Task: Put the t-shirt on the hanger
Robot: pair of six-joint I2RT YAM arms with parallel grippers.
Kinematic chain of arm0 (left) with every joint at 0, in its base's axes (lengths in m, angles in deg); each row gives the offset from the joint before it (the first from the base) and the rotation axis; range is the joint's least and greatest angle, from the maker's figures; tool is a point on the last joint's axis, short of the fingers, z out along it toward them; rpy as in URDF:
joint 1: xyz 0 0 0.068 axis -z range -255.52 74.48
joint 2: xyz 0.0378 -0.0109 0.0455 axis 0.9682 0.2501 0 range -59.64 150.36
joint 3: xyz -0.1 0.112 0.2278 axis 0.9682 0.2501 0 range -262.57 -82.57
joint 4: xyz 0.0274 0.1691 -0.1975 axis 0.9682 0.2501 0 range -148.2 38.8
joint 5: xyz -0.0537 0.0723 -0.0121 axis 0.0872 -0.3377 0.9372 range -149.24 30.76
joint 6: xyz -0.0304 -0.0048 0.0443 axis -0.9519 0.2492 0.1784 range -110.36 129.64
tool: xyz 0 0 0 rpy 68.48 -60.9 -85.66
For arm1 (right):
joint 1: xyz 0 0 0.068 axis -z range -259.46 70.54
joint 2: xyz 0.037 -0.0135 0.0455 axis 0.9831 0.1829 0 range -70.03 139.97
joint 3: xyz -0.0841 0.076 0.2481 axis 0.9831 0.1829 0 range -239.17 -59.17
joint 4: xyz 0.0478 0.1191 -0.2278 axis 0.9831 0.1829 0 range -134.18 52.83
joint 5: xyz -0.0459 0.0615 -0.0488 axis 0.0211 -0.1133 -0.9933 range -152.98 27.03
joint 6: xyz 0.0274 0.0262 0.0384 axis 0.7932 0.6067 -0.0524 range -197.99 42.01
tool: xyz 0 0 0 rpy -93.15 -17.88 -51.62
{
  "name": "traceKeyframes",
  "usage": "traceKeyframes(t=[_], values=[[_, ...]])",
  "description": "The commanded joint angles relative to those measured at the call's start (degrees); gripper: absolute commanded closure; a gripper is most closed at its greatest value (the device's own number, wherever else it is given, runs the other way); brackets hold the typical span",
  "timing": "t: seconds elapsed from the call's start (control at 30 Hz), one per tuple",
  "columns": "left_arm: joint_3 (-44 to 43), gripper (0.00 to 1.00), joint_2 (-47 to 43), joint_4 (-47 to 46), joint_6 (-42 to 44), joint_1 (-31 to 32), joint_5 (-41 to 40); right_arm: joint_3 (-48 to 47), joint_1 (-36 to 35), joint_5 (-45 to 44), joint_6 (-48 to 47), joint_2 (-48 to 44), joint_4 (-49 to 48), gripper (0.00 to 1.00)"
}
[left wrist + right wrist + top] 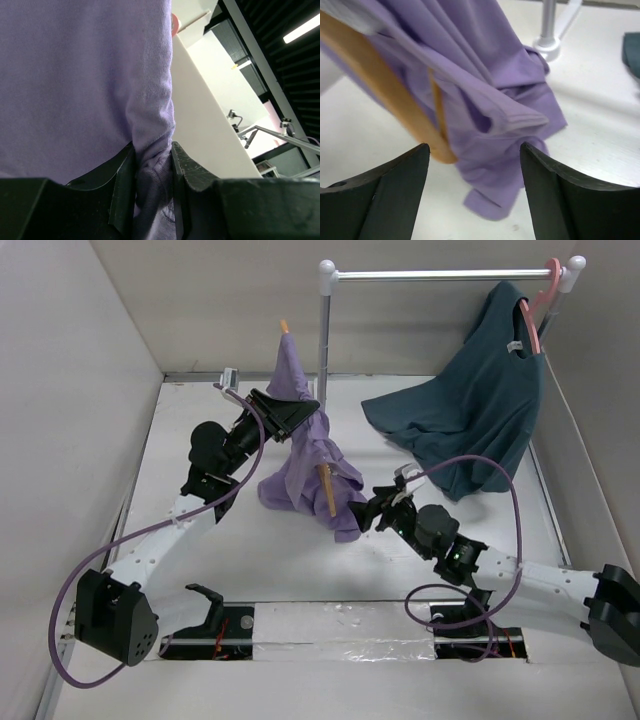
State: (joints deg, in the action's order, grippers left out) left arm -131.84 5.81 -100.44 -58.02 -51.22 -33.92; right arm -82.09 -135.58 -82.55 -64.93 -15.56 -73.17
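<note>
Left gripper (152, 162): clamped on bunched lavender soft-fabric t-shirt (300, 465), held upright mid-table | right gripper (474, 165): fingers spread, empty, near light tan wooden hanger (395, 107) inside shirt | hook: hidden | risk: pulling snagged fabric may slide hanger out.

t-shirt (85, 75) pinched between fingers (192, 172) (tightly)
</note>
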Motion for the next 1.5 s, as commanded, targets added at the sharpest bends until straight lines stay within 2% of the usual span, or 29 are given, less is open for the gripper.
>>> traceKeyframes(t=[0.0, 0.27, 0.37, 0.43, 0.47, 0.5, 0.6, 0.77, 0.93, 1.03, 1.17, 1.47], values=[[-4.4, 1.00, -1.2, -7.1, -2.9, -0.1, 1.9, -1.9, 3.3, 4.1, -3.7, 2.3, -3.6, 0.21], [-4.9, 1.00, -3.7, -4.3, -2.0, -0.1, 1.9, -6.3, 9.2, 10.7, -7.5, 12.3, -9.8, 0.24], [-4.9, 1.00, -4.3, -4.1, -2.2, -0.1, 1.7, -7.8, 9.2, 13.6, -8.4, 15.3, -11.6, 0.36], [-5.1, 1.00, -4.4, -3.9, -2.4, -0.1, 2.1, -8.0, 8.7, 14.1, -8.2, 16.0, -11.9, 0.50], [-5.1, 1.00, -4.3, -3.9, -2.5, -0.1, 2.2, -7.8, 8.7, 14.7, -8.1, 16.4, -12.1, 0.61], [-5.1, 1.00, -4.4, -3.8, -2.6, -0.1, 2.0, -7.8, 8.7, 15.2, -8.0, 17.4, -13.0, 0.76], [-5.7, 1.00, -4.0, -4.2, -2.9, -0.1, 2.2, -6.0, 7.2, 15.1, -5.6, 18.0, -15.3, 1.00], [-7.5, 1.00, -0.9, -10.6, -8.4, -1.5, 3.9, -1.3, 3.9, 10.7, -0.9, 17.1, -16.4, 1.00], [-11.6, 1.00, 7.0, -24.8, -21.4, -2.9, 6.5, 3.6, -0.1, 5.8, 4.1, 18.3, -17.4, 1.00], [-17.1, 1.00, 9.5, -26.7, -24.2, -2.9, 6.8, 4.7, -2.7, 2.3, 6.9, 19.9, -18.0, 1.00], [-19.9, 1.00, 10.5, -27.4, -26.7, -2.9, 6.8, 5.0, -4.0, -1.3, 8.6, 21.5, -17.2, 1.00], [-19.9, 1.00, 11.5, -32.2, -38.0, -2.9, 5.4, -0.1, -5.0, -8.8, 11.4, 33.9, -18.1, 1.00]])
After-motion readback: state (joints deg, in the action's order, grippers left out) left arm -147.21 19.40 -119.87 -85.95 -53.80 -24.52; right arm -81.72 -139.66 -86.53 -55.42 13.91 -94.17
